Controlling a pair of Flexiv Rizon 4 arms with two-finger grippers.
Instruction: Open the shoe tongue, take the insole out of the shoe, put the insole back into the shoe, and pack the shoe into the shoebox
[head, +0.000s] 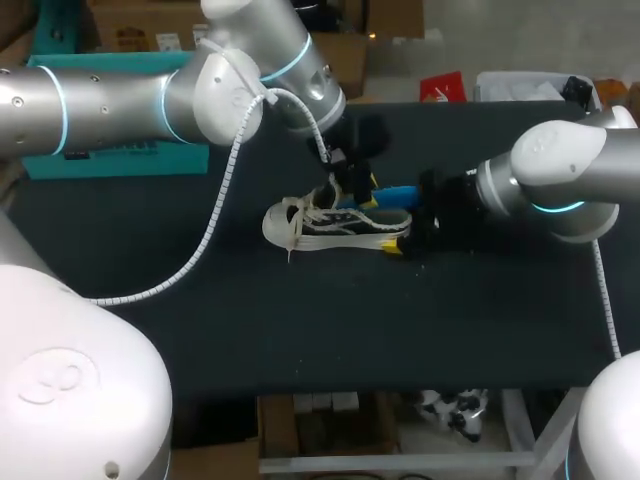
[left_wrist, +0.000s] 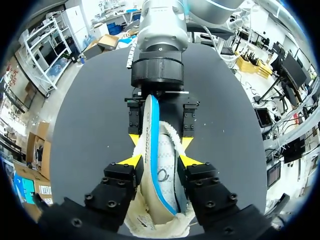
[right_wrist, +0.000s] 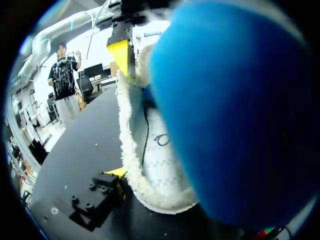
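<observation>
Near the middle of the black desk (head: 200, 330) lies a white sneaker (head: 335, 225), its toe toward my left arm's side. The left end effector (left_wrist: 161, 160) straddles the sneaker from above, with one yellow fingertip (left_wrist: 131, 160) pressed to each fleecy side, so it is clamped on it. A blue insole (left_wrist: 152, 145) stands on edge in the opening and juts out past the heel. The right end effector (head: 405, 243) sits at the heel, just beside the insole; I cannot tell whether it grips anything.
</observation>
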